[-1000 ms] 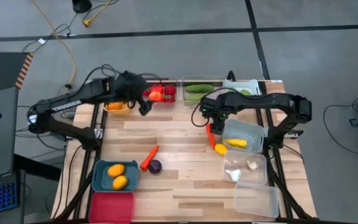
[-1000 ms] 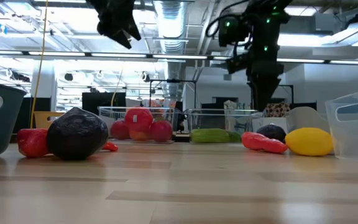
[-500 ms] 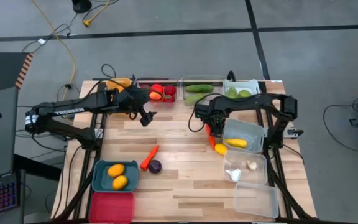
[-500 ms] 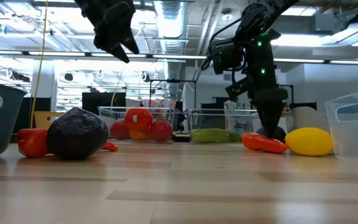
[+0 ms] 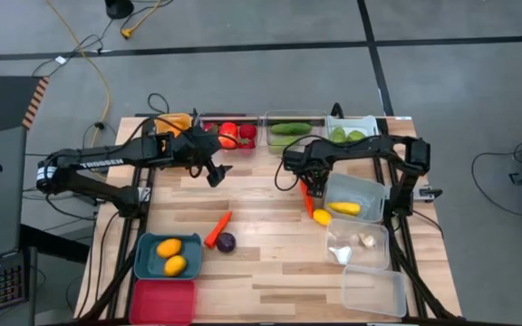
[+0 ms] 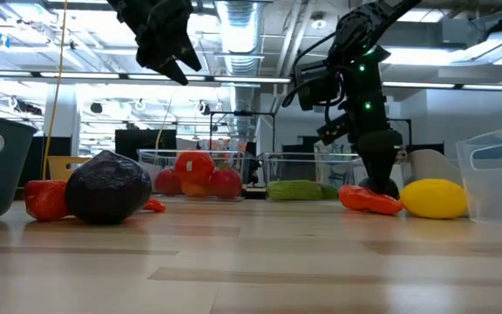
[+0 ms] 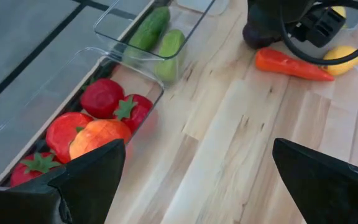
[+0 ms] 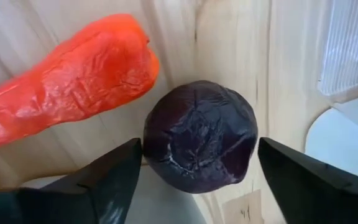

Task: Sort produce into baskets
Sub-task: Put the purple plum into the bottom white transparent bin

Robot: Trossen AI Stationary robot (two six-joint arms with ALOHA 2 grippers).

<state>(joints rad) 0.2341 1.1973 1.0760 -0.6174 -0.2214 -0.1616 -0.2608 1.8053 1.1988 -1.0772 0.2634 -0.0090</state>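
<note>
Right pincer (image 8: 197,180) of mine is down at the wooden table (image 5: 261,235), fingers wide either side of a dark purple vegetable (image 8: 201,135), not touching it; an orange-red pepper (image 8: 61,81) lies just beside; left pincer (image 5: 211,167) hangs wide near the red-produce bin (image 5: 229,136).

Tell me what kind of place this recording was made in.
Probably a lab or workshop: a butcher-block wooden table on grey concrete floor, loose yellow cable, and exposed ceiling ducting over desks behind.
</note>
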